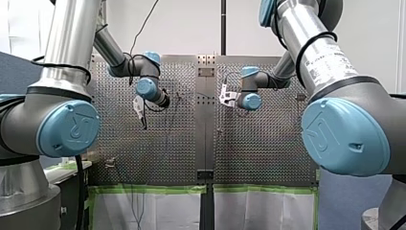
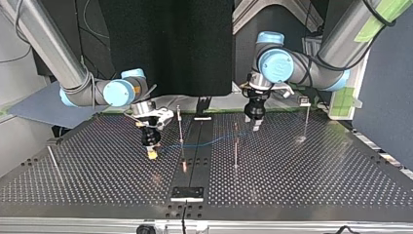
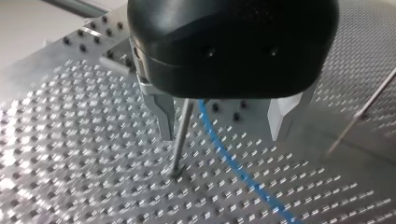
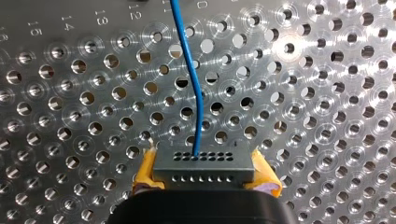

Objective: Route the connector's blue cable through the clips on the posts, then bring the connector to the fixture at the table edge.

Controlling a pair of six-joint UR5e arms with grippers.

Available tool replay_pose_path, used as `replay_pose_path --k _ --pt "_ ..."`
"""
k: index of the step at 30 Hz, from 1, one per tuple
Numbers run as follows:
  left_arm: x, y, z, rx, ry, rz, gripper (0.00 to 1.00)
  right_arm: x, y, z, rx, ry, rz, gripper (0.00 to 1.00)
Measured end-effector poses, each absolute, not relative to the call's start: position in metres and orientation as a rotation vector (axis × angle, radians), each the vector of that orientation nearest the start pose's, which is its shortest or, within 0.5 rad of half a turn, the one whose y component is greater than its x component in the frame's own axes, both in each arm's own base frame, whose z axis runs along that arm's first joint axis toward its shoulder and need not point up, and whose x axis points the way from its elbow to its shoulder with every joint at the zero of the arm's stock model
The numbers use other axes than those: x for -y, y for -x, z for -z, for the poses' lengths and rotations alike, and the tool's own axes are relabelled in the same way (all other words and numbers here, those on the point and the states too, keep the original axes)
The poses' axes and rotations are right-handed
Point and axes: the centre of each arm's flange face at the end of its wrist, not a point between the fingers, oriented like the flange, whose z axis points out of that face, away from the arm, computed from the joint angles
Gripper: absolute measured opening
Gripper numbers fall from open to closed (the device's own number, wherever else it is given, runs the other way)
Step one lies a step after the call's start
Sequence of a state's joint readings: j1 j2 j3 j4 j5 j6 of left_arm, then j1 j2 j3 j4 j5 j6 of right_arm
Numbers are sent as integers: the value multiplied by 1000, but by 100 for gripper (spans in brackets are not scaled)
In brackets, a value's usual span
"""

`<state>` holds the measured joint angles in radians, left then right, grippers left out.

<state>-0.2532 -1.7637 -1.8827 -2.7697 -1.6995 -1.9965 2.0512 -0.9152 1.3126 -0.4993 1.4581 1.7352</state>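
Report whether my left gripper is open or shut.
Open. In the left wrist view, my left gripper has its fingers spread wide apart, with the blue cable running between them, ungripped.

In the front view a plain white wall (image 1: 191, 28) stands past the table (image 1: 163, 143). The table is shiny metal, full of little holes. Green tape (image 1: 148, 189) runs along one edge of it, and a white sheet (image 1: 148, 211) lies next to the tape. In the top view a big black curtain (image 2: 165, 44) hangs behind the table. A dark blue panel (image 2: 384, 107) stands at that view's right. Light shines off the metal.
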Motion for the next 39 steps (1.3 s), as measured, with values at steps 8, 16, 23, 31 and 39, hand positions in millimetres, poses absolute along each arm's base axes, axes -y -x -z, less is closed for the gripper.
replay_pose_path --k 8,16,23,31,39 --pt "247 -429 -279 -1742 197 379 100 580 -465 -258 956 -1508 -1804 0" --pt "250 -407 -295 -1703 128 359 100 580 -464 -258 961 -1509 -1802 0" --pt "259 -399 -318 -1628 42 370 100 581 -463 -258 964 -1509 -1802 0" --pt "267 -401 -322 -1584 5 396 100 581 -463 -257 967 -1510 -1800 0" --pt "271 -406 -296 -1645 -19 356 100 581 -462 -257 968 -1510 -1801 0"
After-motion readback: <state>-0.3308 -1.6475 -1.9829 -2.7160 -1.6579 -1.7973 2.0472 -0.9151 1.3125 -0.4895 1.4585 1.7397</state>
